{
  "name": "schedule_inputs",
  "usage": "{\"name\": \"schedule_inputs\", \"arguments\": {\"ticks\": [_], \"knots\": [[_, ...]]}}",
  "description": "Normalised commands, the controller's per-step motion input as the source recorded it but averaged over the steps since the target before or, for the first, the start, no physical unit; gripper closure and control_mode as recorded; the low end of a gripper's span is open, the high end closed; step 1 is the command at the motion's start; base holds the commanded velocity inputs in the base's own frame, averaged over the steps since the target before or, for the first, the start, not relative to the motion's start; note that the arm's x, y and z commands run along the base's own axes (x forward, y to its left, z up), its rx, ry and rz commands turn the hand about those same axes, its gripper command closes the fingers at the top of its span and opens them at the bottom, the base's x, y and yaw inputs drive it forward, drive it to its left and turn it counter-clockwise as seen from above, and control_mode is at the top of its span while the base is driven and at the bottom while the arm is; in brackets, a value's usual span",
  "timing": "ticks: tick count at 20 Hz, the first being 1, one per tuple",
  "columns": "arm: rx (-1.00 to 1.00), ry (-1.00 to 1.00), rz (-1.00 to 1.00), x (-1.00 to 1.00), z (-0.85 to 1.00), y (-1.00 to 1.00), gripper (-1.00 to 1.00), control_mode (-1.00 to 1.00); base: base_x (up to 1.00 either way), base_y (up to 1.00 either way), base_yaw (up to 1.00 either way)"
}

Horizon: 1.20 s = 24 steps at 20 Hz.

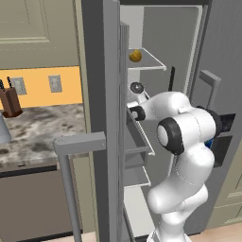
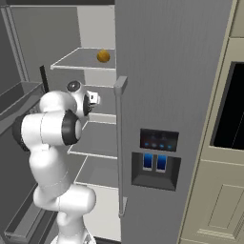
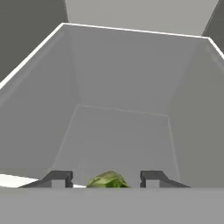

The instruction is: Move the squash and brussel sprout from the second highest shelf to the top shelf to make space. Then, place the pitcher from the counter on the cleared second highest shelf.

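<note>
The yellow-orange squash (image 1: 135, 56) (image 2: 103, 56) rests on the top shelf (image 1: 153, 62) (image 2: 76, 61) of the open fridge. My arm reaches into the fridge one level lower. In the hand view the light-green brussel sprout (image 3: 108, 180) sits on the second highest shelf (image 3: 118, 140), between my two dark fingertips (image 3: 61, 178). My gripper (image 3: 106, 175) is open, with a gap on each side of the sprout. The hand (image 2: 93, 99) shows just above that shelf's front edge. A sliver of the pale pitcher (image 1: 3, 128) stands on the counter (image 1: 42, 130) at the far left.
The open fridge door (image 1: 106, 118) with its handle (image 1: 71, 156) stands left of the arm; the other door (image 2: 167, 119) with a dispenser panel is on the right. A brown knife block (image 1: 9, 101) stands on the counter. Lower shelves (image 2: 95, 143) lie beneath my hand.
</note>
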Motion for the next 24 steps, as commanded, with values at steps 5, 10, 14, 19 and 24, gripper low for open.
{"name": "schedule_inputs", "arguments": {"ticks": [5,10,14,19,24], "knots": [[0.00,0.01,-0.11,-0.61,0.56,-0.28,1.00,-1.00,0.00,0.00,0.00],[0.00,0.00,-0.11,-0.58,0.50,-0.54,1.00,-1.00,0.00,0.00,0.00],[0.00,0.00,0.00,-0.72,0.55,-0.20,1.00,-1.00,0.00,0.00,0.00],[0.00,0.00,0.02,-0.48,0.80,0.00,1.00,-1.00,0.00,0.00,0.00],[0.00,-0.13,0.06,-0.09,0.73,0.02,1.00,-1.00,0.00,0.00,0.00]]}}
